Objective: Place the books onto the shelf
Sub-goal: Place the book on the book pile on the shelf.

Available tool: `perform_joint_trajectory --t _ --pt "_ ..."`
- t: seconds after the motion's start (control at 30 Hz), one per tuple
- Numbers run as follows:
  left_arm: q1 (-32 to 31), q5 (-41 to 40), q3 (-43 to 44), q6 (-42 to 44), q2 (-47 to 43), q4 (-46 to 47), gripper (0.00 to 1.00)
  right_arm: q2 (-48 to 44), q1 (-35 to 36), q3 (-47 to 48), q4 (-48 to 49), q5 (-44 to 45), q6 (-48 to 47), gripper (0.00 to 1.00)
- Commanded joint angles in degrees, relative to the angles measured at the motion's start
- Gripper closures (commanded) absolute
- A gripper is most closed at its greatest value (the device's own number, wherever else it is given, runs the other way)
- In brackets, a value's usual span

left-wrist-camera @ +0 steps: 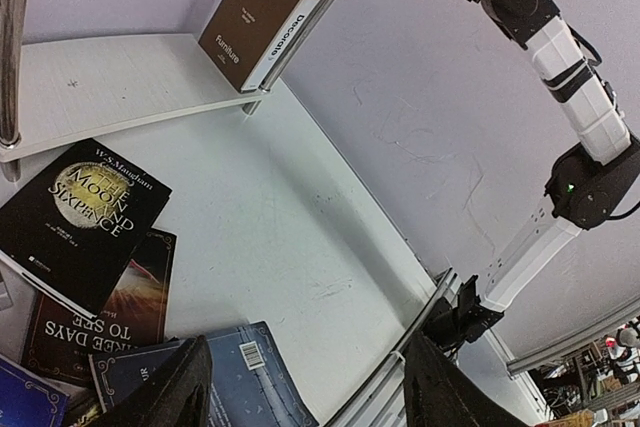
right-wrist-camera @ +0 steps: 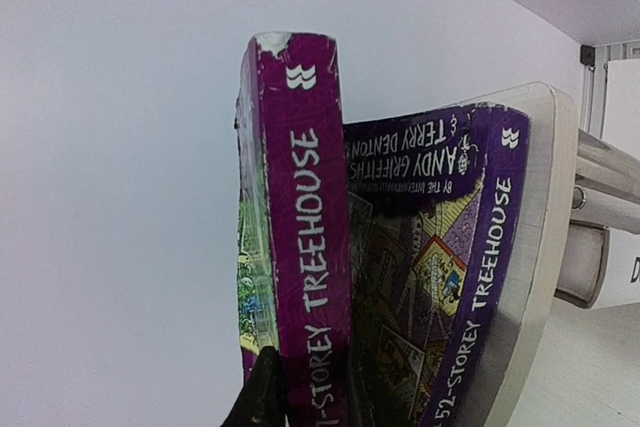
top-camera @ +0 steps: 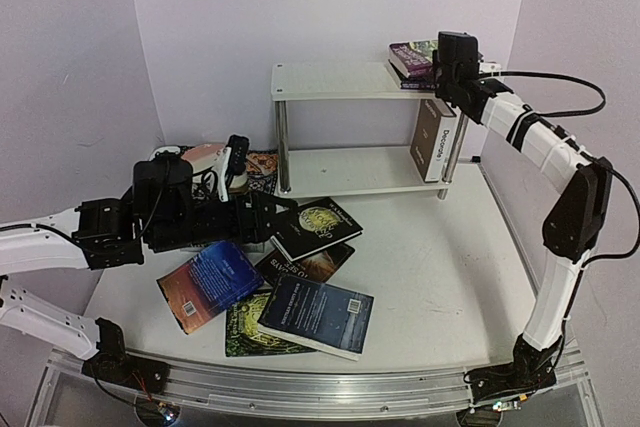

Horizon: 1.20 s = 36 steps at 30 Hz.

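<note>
Right arm (top-camera: 545,152) and left arm (top-camera: 35,247): white tubular links, black joint housings, black bases. A black cable (top-camera: 560,74) loops off the right arm; green lights (left-wrist-camera: 570,188) glow on its joints.

Pale lilac walls (top-camera: 200,7), white table (top-camera: 450,277), metal rail (top-camera: 330,392) along near edge

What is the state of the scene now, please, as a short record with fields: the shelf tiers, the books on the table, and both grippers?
shelf: white, two tiers
top tier: lower Treehouse book lying flat at the right end; upper Treehouse book angled away from it
lower tier: Decorate book standing at the right end
table: five loose books lying overlapped, Moon and Sixpence book nearest the shelf
right gripper: closed on the upper Treehouse book
left gripper: open, empty, above the loose books
</note>
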Motion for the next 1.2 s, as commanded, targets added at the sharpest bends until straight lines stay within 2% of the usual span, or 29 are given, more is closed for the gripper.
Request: perform_joint_trajectory --t 0.0,0.27,0.4,0.47,0.5,0.6,0.8,1.03,1.17 --pt "-0.03 -0.49 -0.01 1.04 -1.99 1.22 0.34 0.89 0.76 4.64 8.51 5.24 1.82 0.88" --pt "0.0 -0.86 -0.58 1.28 -3.43 0.71 0.34 2.57 2.01 5.38 9.62 8.01 2.13 0.87" --pt "0.0 -1.09 -0.9 1.38 -3.96 0.51 0.34 2.62 3.2 4.07 12.56 11.11 1.3 0.83" --pt "-0.02 -1.07 -0.96 1.31 -4.13 0.34 0.34 2.64 3.33 3.76 13.06 11.52 0.85 0.76" --pt "-0.01 -1.09 -1.03 1.27 -4.22 0.33 0.34 2.58 3.44 3.67 13.07 11.63 0.75 0.67" --pt "-0.02 -1.12 -1.21 1.27 -4.51 0.17 0.34 2.39 3.89 3.36 12.81 12.38 0.72 0.56" --pt "-0.03 -1.01 -1.36 1.1 -4.78 -0.02 0.33 1.05 4.63 3.47 7.76 13.89 2.09 0.4" --pt "-0.04 -0.91 -1.57 0.76 -5.05 -0.11 0.34 -1.8 4.81 0.06 6.75 14.25 1.62 0.43" --pt "-0.04 -0.76 -1.83 0.6 -5.32 -0.15 0.34 -4.58 4.77 -1.57 6.81 14.11 -3.7 0.43"
